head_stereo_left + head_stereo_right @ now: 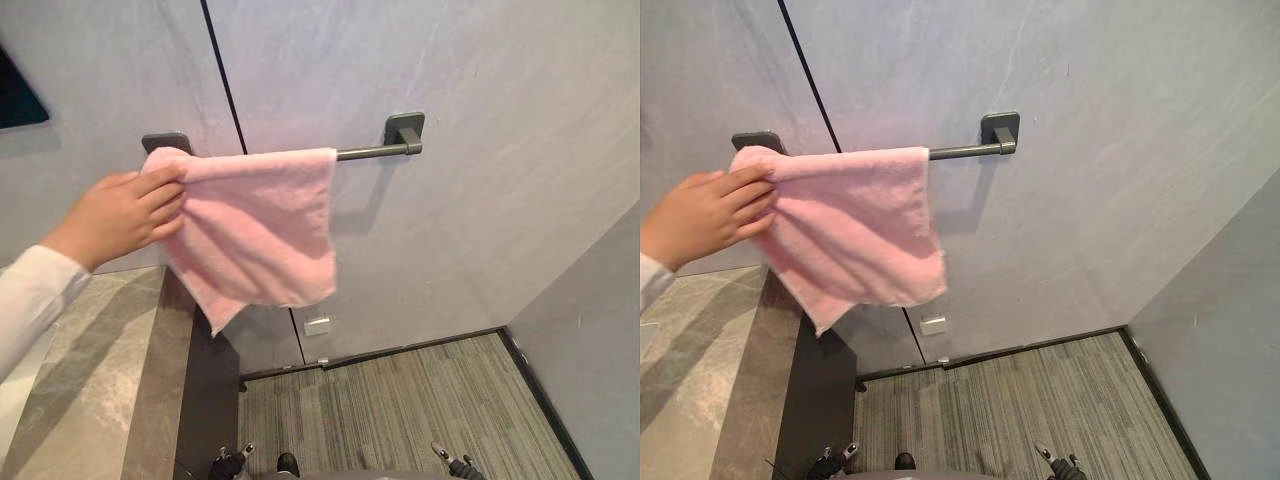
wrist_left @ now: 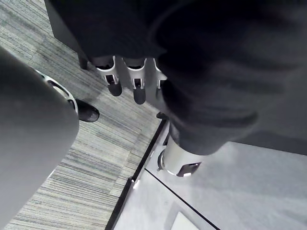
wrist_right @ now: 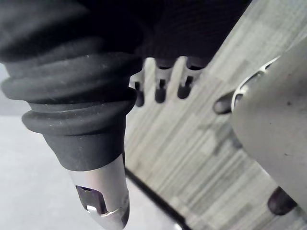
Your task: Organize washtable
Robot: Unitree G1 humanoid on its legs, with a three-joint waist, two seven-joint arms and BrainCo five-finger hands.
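Up on the wall (image 1: 480, 120) ahead of you, a pink towel (image 1: 255, 225) is hanging over a dark grey rail (image 1: 372, 152). It is covering the left part of the rail and leaving the right part bare as far as the right bracket (image 1: 405, 130). The top edge is lying straight along the rail, while the lower part is hanging unevenly, with one corner dropping lowest on the left side. A person's hand (image 1: 125, 212) is reaching in from your left in a white sleeve (image 1: 30, 300). It is gripping the towel's left edge, just below the left bracket (image 1: 165, 140), with its fingers lying across the cloth. Below that hand, the grey marble desk (image 1: 90, 380) is running along your lower left, and its dark side panel is dropping to the striped carpet floor (image 1: 400, 410). A small white plate (image 1: 317, 325) is sitting low on the wall, beneath the towel.

Your left hand (image 2: 127, 79) is showing in its wrist view, hanging low over the carpet beside the dark skirting. Its fingers (image 2: 139, 85) are pointing down, released and grasping nothing, with the thumb (image 2: 180, 160) standing apart from them. Your right hand (image 3: 160, 84) is doing the same in its own wrist view. Its fingers (image 3: 184, 86) are hanging relaxed above the carpet, holding nothing, and its thumb (image 3: 103, 196) is lying clear of them. Both of your hands are well apart from the towel.
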